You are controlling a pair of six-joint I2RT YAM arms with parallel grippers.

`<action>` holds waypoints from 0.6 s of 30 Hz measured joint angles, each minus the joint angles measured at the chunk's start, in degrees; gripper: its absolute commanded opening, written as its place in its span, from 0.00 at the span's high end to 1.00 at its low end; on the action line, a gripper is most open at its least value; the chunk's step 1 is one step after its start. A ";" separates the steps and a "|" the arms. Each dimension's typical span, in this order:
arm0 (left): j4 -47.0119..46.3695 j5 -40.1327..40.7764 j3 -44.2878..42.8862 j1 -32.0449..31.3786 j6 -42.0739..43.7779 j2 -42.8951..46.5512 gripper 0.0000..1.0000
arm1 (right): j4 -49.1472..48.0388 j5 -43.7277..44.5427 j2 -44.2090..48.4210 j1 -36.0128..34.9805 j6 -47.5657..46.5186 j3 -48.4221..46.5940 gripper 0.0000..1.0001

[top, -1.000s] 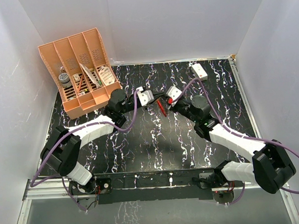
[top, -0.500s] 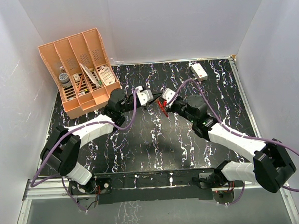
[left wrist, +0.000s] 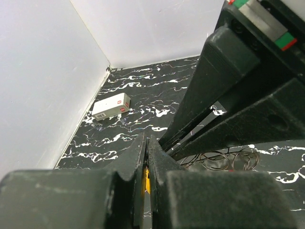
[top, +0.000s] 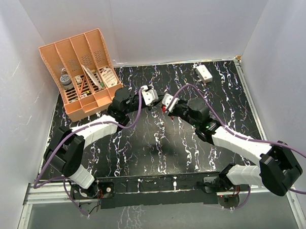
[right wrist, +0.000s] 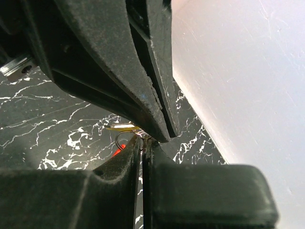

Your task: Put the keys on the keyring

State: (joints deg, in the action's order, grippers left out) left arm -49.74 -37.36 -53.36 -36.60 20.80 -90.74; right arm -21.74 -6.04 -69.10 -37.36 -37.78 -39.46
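Note:
In the top view my left gripper (top: 156,100) and right gripper (top: 165,106) meet tip to tip above the middle of the table, with a bit of the red keyring (top: 164,109) showing under them. In the left wrist view my left gripper (left wrist: 145,143) is shut on the key with the yellow head (left wrist: 147,174); thin wire rings (left wrist: 217,160) hang below the right gripper's fingers (left wrist: 224,86). In the right wrist view my right gripper (right wrist: 141,141) is shut on the keyring's thin wire loop, with the red band (right wrist: 119,150) to its left and the yellow key (right wrist: 120,127) just above.
An orange desk organizer (top: 82,72) with several items stands at the back left. A white rectangular box (top: 204,72) lies at the back right, also in the left wrist view (left wrist: 112,106). White walls enclose the black marbled table (top: 159,149).
My right gripper has turned a little with the red keyring, still meeting the left gripper. The left gripper shifted slightly right. Both stay shut.

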 measured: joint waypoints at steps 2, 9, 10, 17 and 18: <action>0.55 -0.44 -0.42 0.09 -0.24 -0.24 1.00 | 0.70 0.50 0.00 -0.24 -0.90 -0.20 1.00; 1.31 -1.66 -2.51 0.09 -0.44 -1.03 1.00 | 2.75 -0.35 -0.42 -1.79 -2.73 -0.70 1.00; 0.87 -1.68 -3.39 -0.02 -0.44 -1.07 1.00 | 3.58 -1.68 -0.87 -3.04 -2.80 -0.72 1.00; -1.09 -1.68 -5.14 -0.28 -0.42 -1.07 1.00 | 7.28 -5.25 -2.43 -5.64 -2.78 -0.72 1.00; -1.11 -1.68 -5.14 -0.28 -0.39 -1.07 1.00 | 7.15 -5.22 -2.43 -5.64 -2.67 -0.72 1.00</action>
State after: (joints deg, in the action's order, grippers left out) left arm -50.85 -39.05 -58.50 -36.88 20.40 -91.81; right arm -14.59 -11.27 -71.53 -43.00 -40.45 -40.18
